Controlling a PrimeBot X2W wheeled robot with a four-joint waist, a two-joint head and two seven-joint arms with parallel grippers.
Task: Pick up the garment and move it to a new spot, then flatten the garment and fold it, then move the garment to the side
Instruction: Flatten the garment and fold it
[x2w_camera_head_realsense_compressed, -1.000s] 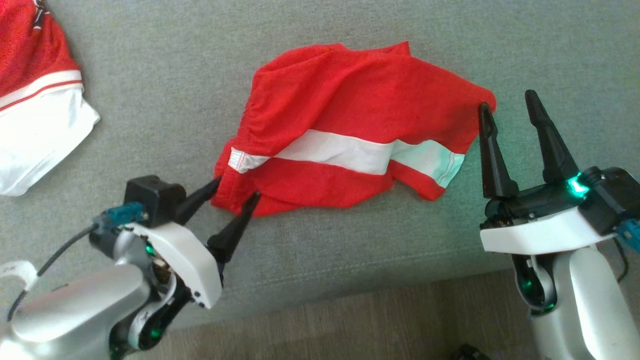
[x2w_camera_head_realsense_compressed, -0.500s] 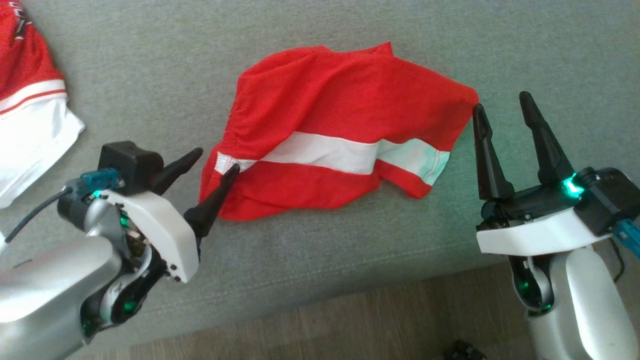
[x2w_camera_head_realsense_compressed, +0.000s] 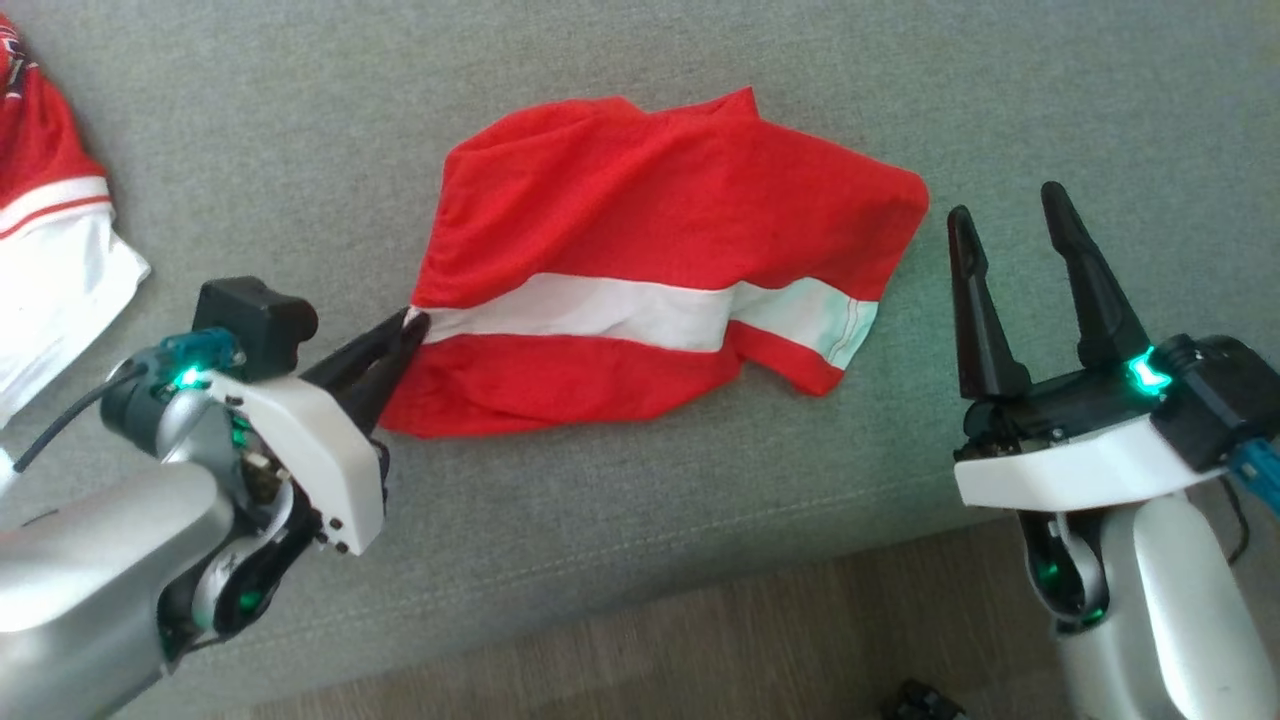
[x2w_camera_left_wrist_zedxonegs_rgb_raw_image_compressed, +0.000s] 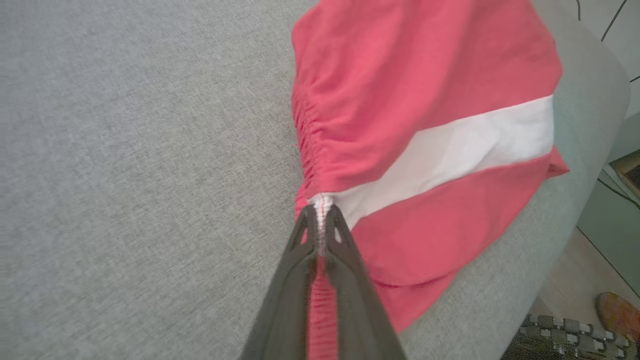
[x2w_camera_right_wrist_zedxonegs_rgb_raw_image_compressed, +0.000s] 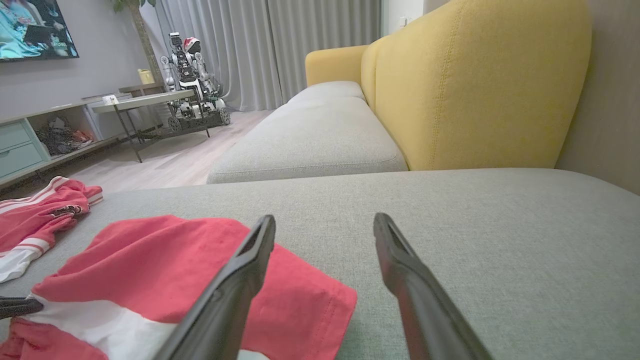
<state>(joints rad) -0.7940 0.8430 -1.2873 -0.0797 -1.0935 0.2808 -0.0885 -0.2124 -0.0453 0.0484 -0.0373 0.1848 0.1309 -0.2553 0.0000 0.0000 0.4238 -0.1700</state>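
Observation:
The garment (x2w_camera_head_realsense_compressed: 650, 230) is a pair of red shorts with a white stripe, lying crumpled on the grey sofa seat (x2w_camera_head_realsense_compressed: 250, 120). My left gripper (x2w_camera_head_realsense_compressed: 415, 322) is shut on its left edge, at the end of the white stripe. In the left wrist view the fingertips (x2w_camera_left_wrist_zedxonegs_rgb_raw_image_compressed: 322, 212) pinch the gathered waistband of the garment (x2w_camera_left_wrist_zedxonegs_rgb_raw_image_compressed: 425, 75). My right gripper (x2w_camera_head_realsense_compressed: 1005, 205) stands open just right of the shorts' right corner, not touching it. In the right wrist view that gripper (x2w_camera_right_wrist_zedxonegs_rgb_raw_image_compressed: 324, 220) hovers over the seat with the garment (x2w_camera_right_wrist_zedxonegs_rgb_raw_image_compressed: 175, 260) to its left.
A second red and white garment (x2w_camera_head_realsense_compressed: 50, 240) lies at the seat's far left. The cushion's front edge and wooden floor (x2w_camera_head_realsense_compressed: 700, 650) run along the bottom. A yellow backrest (x2w_camera_right_wrist_zedxonegs_rgb_raw_image_compressed: 475, 85) rises beyond the seat. Another robot (x2w_camera_right_wrist_zedxonegs_rgb_raw_image_compressed: 190, 85) stands far off by a table.
My left gripper has closed on the shorts' left edge, and that edge is drawn out flatter. The head camera has shifted. The right gripper stays open, now slightly apart from the corner.

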